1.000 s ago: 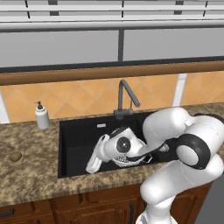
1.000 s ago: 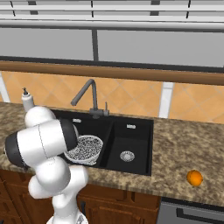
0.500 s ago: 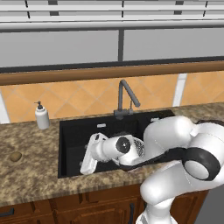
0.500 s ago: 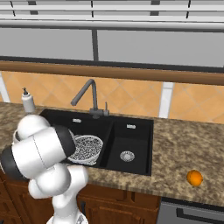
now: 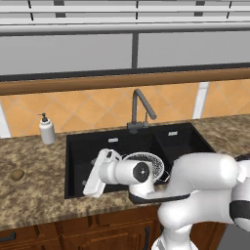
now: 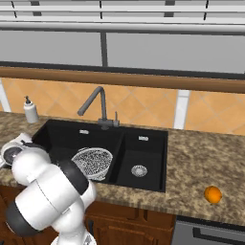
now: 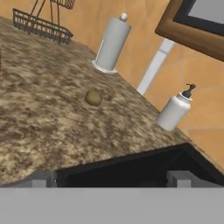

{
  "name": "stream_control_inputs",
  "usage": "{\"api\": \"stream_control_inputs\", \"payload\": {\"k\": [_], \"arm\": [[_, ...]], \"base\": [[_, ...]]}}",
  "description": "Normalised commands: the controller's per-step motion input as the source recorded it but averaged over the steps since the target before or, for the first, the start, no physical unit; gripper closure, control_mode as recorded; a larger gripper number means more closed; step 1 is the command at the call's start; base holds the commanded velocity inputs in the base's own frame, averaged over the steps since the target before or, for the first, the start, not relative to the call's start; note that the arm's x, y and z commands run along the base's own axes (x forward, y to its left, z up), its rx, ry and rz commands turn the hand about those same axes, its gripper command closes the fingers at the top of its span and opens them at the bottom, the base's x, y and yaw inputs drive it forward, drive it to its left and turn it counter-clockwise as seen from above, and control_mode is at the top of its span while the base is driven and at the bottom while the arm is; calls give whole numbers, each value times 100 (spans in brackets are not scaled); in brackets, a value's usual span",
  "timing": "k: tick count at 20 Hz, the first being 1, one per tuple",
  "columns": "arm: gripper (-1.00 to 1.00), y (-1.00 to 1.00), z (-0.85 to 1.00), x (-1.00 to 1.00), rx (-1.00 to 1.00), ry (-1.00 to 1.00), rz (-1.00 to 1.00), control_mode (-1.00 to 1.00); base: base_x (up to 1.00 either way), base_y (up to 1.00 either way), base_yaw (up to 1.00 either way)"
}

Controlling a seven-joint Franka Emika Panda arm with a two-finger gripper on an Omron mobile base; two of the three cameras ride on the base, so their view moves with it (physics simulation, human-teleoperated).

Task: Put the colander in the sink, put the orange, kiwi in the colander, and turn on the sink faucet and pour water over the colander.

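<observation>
Taking the sink [image 5: 97, 146] as the landmark: far to its left, the kiwi [image 5: 18, 174] is lying alone on the speckled bench [image 5: 29, 195]. Just left of the sink, at the back wall, the soap dispenser [image 5: 47, 130] is standing upright. The robot's hand, with its fingers [image 5: 93, 188] spread wide and grasping nothing, is hanging over the sink's front left edge. Inside the larger basin, the colander [image 5: 146, 163] is sitting upright. Behind the divider, the sink faucet [image 5: 139, 110] is rising, its spout reaching over the basins. Well right of the sink, the orange [image 6: 213, 194] is resting on the bench.
</observation>
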Motion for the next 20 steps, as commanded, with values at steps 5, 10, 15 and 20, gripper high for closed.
{"api": "stream_control_inputs", "payload": {"k": [5,10,15,20], "arm": [[-100,31,100,-23,0,15,0,-100],[-100,10,100,-35,0,28,-7,-100],[-100,0,100,-39,0,21,-23,-100],[-100,0,51,-43,0,20,-37,-100]], "base": [[0,0,0],[0,0,0],[0,0,0],[0,0,0]]}}
